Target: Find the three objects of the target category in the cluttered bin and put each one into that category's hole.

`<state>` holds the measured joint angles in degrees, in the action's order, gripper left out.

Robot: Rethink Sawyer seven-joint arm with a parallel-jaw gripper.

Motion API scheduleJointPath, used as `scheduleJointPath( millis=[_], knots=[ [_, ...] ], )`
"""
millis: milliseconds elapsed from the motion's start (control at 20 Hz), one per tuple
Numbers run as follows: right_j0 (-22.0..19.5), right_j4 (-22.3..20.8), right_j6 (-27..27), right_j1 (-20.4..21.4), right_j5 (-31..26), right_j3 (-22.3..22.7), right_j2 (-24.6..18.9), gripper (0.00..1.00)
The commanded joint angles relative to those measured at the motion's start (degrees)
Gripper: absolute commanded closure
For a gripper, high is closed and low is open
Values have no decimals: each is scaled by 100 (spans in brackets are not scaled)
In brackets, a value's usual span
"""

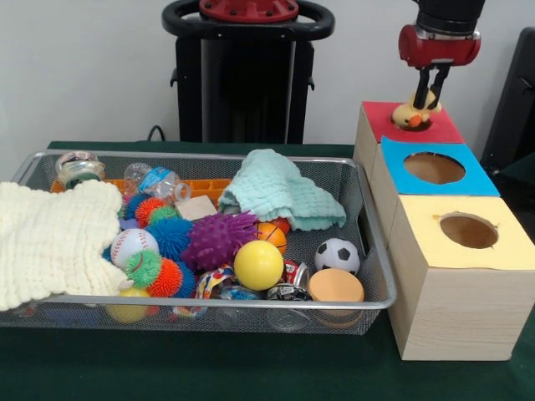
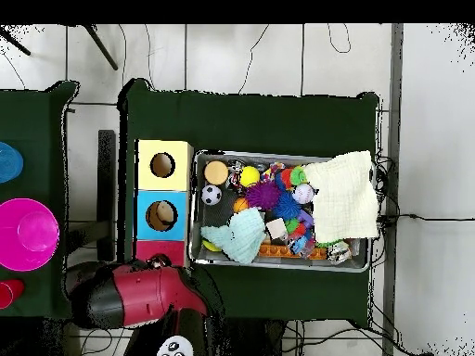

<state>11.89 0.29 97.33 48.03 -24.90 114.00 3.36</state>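
The bin (image 1: 209, 155) is a silver wire-mesh basket full of toys; it also shows in the overhead view (image 2: 196, 209). The red-faced hole box (image 1: 386, 119) stands farthest back in a row of three boxes. My gripper (image 1: 429, 93) hangs right over the red hole, its fingers close together on a yellow toy duck (image 1: 409, 114) with an orange beak. The duck sits at the hole's mouth and covers the cut-out. In the overhead view the red arm (image 2: 139, 292) hides the gripper and most of the red box (image 2: 158, 248).
A blue-faced hole (image 1: 434, 167) and a yellow-faced hole (image 1: 468, 230) sit nearer the camera. The bin holds a cream cloth (image 1: 50, 238), a mint cloth (image 1: 280, 196), a purple spiky ball (image 1: 219, 240), a yellow ball (image 1: 258, 265), and a small soccer ball (image 1: 337, 254).
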Motion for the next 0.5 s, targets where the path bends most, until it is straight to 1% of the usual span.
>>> scheduleJointPath(
  millis=[50, 500],
  knots=[
    [-112, 239, 1306, -380, 380, 74, -47, 100],
    [-204, 241, 1244, -525, 534, 75, -82, 100]
  ],
)
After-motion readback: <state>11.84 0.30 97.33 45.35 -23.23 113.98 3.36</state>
